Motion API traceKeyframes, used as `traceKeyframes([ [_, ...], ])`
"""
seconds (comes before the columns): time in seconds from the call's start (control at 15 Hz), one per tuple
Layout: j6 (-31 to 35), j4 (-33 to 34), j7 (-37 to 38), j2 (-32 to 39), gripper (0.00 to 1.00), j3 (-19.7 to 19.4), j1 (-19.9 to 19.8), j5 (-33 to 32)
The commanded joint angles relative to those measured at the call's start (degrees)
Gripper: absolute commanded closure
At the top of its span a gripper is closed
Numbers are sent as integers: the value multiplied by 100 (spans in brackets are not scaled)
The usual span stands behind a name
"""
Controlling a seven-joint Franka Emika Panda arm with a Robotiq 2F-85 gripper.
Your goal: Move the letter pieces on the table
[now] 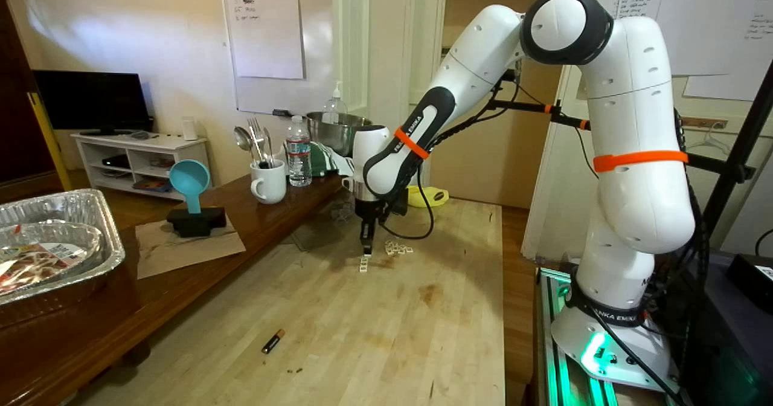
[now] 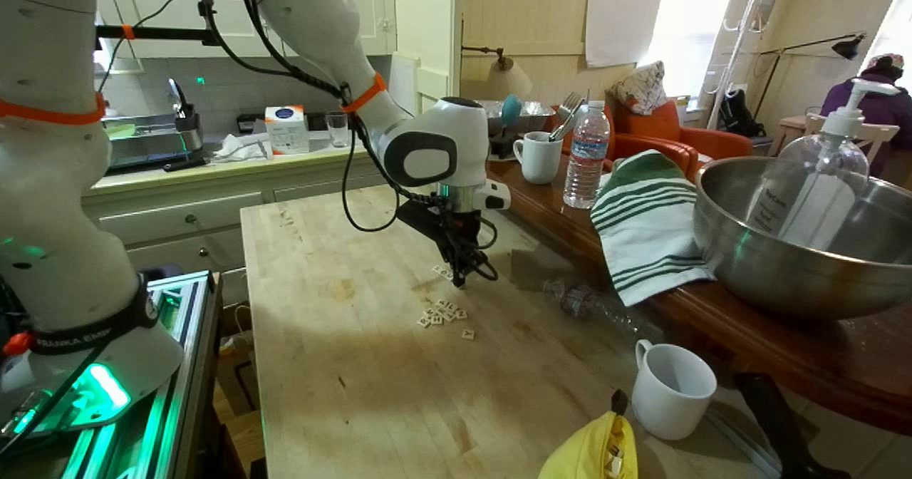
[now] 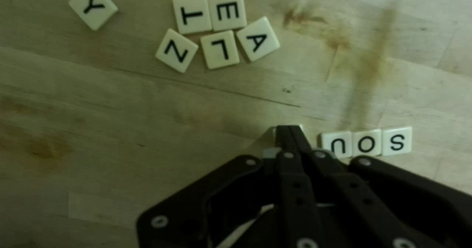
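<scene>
Three cream square letter tiles (image 3: 366,143) rowed on pale wooden worktop (image 3: 121,137), right of your black claw (image 3: 288,128) in wrist view; claw closed, mostly hiding a fourth tile (image 3: 302,127). Likely push: rightward, along row.

The wrist view shows a Y tile (image 3: 93,6), a T tile (image 3: 192,14), an E tile (image 3: 227,11), an L tile (image 3: 220,49), an A tile (image 3: 258,39), an N-or-Z tile (image 3: 176,51) and, in an upside-down row, an S tile (image 3: 397,141), an O tile (image 3: 366,143) and a U tile (image 3: 336,143). In both exterior views the black base band (image 2: 92,338) of the robot arm (image 1: 631,92) reads FRANKA EMIKA, partly turned away; in an exterior view its forearm panel (image 1: 418,121) shows EMIKA. Writing on the whiteboard paper (image 1: 269,37) and water bottle (image 1: 299,152) is too small to read.
</scene>
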Motion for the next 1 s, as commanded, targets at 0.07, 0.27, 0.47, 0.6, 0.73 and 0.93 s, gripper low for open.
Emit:
traceKeyframes([
  [0.07, 286, -102, 44, 55, 100, -241, -159, -383],
  [0.27, 284, -122, 78, 37, 100, -446, -215, -691],
  [0.47, 226, -127, 71, 26, 100, -562, -247, -922],
  [0.6, 143, -147, -1, -8, 100, -515, -299, -892],
  [0.73, 145, -174, -58, -55, 100, -419, -362, -725],
  [0.93, 169, -313, -433, -305, 100, -186, -535, -397],
])
